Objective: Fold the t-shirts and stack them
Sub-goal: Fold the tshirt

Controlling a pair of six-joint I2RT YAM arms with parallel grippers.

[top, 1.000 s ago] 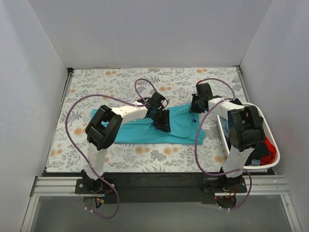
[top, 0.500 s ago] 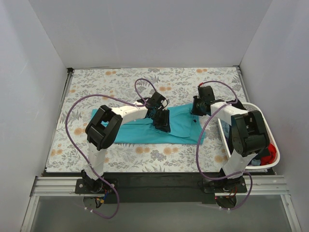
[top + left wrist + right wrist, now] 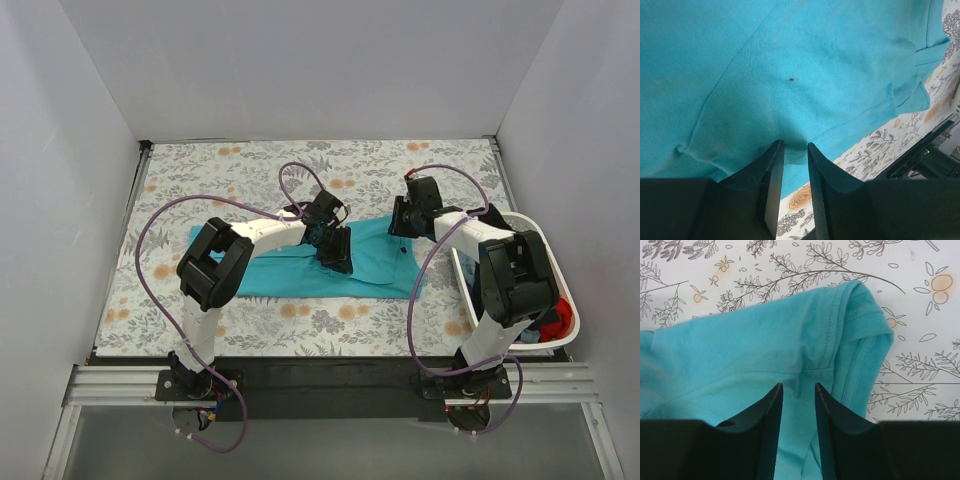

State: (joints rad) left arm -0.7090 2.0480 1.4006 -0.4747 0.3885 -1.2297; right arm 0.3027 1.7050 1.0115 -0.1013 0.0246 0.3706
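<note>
From above, the right arm's wrist now sits a little nearer the front and to the right than a second ago, and its elbel link hangs lower over the white basket (image 3: pixel 545 240). The left arm and the teal t-shirt (image 3: pixel 270 275) have not shifted. The shirt lies flat on the floral cloth (image 3: pixel 230 170) that covers the tabletop, in the middle between the two arms. Its long axis runs left to right. The left gripper (image 3: pixel 336 255) is down on the shirt's middle, and the right gripper (image 3: pixel 402 222) hangs over its far right end. A red garment (image 3: pixel 565 318) shows in the basket.

In the left wrist view, the left gripper (image 3: pixel 795 145) has its fingers close together over the teal t-shirt (image 3: pixel 790 60). Creases fan out from the tips. Floral cloth (image 3: pixel 880 145) shows past the hem at the lower right.

In the right wrist view, the right gripper (image 3: pixel 798 386) is parted, wider than a second ago, with nothing clamped between its fingers. The teal t-shirt (image 3: pixel 740 350) lies under it. A folded sleeve (image 3: pixel 862 335) points up and right onto the floral cloth (image 3: pixel 790 270).
</note>
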